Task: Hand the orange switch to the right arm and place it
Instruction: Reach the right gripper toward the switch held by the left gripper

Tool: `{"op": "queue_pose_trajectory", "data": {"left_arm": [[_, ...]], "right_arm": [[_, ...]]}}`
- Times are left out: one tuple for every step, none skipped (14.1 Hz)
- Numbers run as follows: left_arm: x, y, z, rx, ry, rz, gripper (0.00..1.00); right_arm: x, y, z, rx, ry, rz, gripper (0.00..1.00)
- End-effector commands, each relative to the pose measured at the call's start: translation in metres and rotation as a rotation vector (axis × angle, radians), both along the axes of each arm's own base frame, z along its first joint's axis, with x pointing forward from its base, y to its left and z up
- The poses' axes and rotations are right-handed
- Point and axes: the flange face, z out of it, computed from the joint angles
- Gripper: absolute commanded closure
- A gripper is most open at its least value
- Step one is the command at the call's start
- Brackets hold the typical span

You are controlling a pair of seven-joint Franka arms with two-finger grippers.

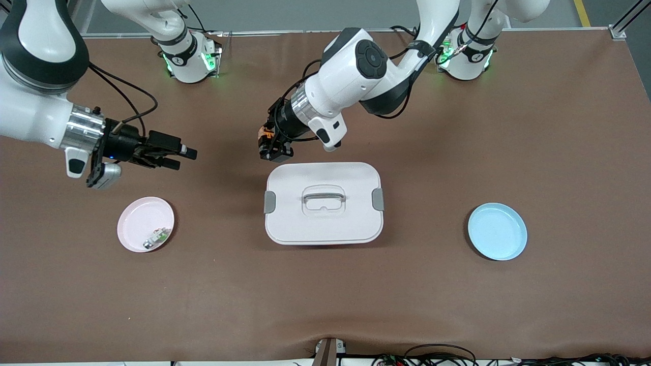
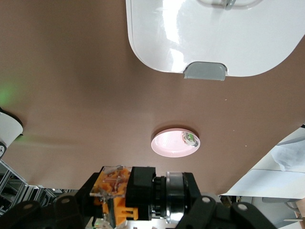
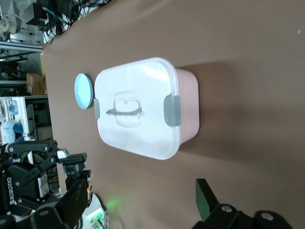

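Observation:
The orange switch (image 1: 263,133), a black body with orange and clear plastic at one end and a silver ring at the other, is held in the air by my left gripper (image 1: 272,147). That gripper hangs just past the edge of the white lidded box (image 1: 324,223) that faces the robot bases. In the left wrist view the switch (image 2: 143,188) lies crosswise between the fingers of the left gripper (image 2: 143,211), which is shut on it. My right gripper (image 1: 184,158) is open and empty, in the air toward the right arm's end, pointing at the switch. The right wrist view shows the switch (image 3: 72,169) ahead of the right gripper (image 3: 140,202).
A pink plate (image 1: 136,221) with a small green-white-silver part (image 1: 156,237) in it lies below the right gripper, nearer the front camera. A blue plate (image 1: 497,231) sits toward the left arm's end. The box has grey clips and a lid handle (image 1: 324,197).

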Motion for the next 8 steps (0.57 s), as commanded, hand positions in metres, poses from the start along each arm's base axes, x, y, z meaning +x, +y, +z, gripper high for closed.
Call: {"op": "queue_pose_trajectory", "data": {"left_arm": [[0.000, -0.011, -0.001, -0.007, 0.001, 0.007, 0.75], [-0.004, -0.015, -0.005, 0.003, -0.003, -0.004, 0.75], [-0.006, -0.017, -0.005, 0.006, -0.007, -0.009, 0.75], [-0.006, -0.017, -0.005, 0.006, -0.007, -0.009, 0.75], [-0.007, -0.017, -0.004, 0.007, -0.009, -0.011, 0.75], [-0.007, -0.017, -0.004, 0.007, -0.010, -0.011, 0.75], [-0.007, -0.016, -0.004, 0.010, -0.013, -0.013, 0.75], [-0.007, -0.016, -0.004, 0.011, -0.013, -0.012, 0.75]], "right_arm": [[-0.016, 0.019, 0.003, 0.033, 0.006, 0.033, 0.00], [-0.018, 0.028, 0.003, 0.033, 0.006, 0.046, 0.00], [-0.020, 0.037, 0.003, 0.035, 0.009, 0.060, 0.00], [-0.020, 0.039, 0.001, 0.036, 0.016, 0.060, 0.00], [-0.020, 0.041, 0.000, 0.038, 0.019, 0.061, 0.00], [-0.022, 0.046, -0.001, 0.049, 0.025, 0.062, 0.00], [-0.023, 0.050, -0.003, 0.061, 0.032, 0.060, 0.00], [-0.025, 0.056, -0.007, 0.065, 0.039, 0.062, 0.00]]}}
